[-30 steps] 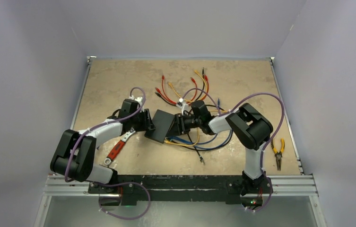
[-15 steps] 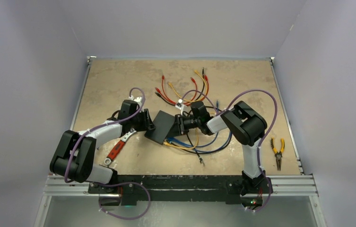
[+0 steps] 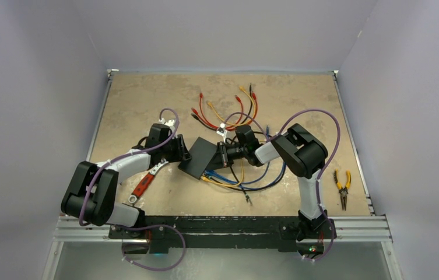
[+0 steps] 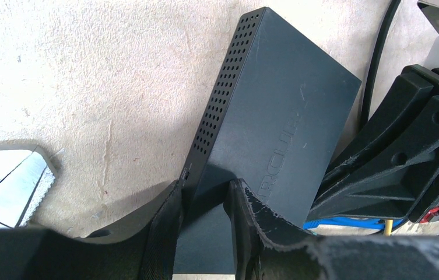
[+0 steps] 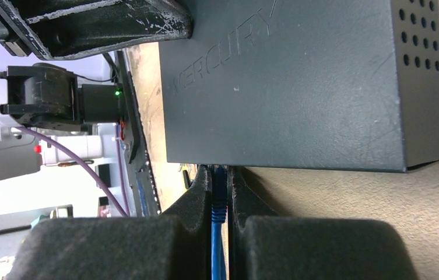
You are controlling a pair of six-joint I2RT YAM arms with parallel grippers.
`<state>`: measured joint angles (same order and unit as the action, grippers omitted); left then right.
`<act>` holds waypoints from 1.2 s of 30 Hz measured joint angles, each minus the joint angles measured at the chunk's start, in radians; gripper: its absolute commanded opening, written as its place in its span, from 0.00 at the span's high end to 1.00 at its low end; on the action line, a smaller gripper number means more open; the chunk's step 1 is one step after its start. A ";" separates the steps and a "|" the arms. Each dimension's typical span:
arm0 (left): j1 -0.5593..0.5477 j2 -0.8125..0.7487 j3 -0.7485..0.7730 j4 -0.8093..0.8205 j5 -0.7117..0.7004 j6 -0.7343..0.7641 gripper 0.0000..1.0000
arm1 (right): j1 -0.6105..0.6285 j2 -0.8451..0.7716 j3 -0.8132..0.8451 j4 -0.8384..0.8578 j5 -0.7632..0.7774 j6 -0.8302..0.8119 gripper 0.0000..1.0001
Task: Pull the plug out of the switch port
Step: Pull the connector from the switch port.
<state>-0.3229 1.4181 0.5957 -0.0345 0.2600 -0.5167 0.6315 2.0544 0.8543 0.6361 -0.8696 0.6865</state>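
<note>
The switch is a flat matte black box lying mid-table, tilted diagonally. My left gripper comes from the left; in the left wrist view its fingers clamp the near end of the switch, one on the perforated side, one on the top face. My right gripper is at the opposite long edge. In the right wrist view it is shut on the blue plug, which sits in a port under the edge of the switch. The port itself is hidden.
Blue, yellow and black cables trail from the switch toward the right. Loose red, orange and black patch cables lie behind it. A red-handled wrench lies by the left arm; yellow pliers lie at the right edge.
My right gripper's jaws have closed onto the blue plug, and the right arm's elbow has shifted slightly left. The left gripper and the switch have stayed in place.
</note>
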 measured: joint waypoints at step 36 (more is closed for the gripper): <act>-0.273 0.016 0.147 -0.239 -0.411 -0.048 0.48 | -0.086 -0.007 -0.045 0.000 -0.087 -0.062 1.00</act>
<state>-0.5961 1.4342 0.7425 -0.2737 -0.1513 -0.5644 0.5457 2.0472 0.8097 0.6357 -0.9569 0.6243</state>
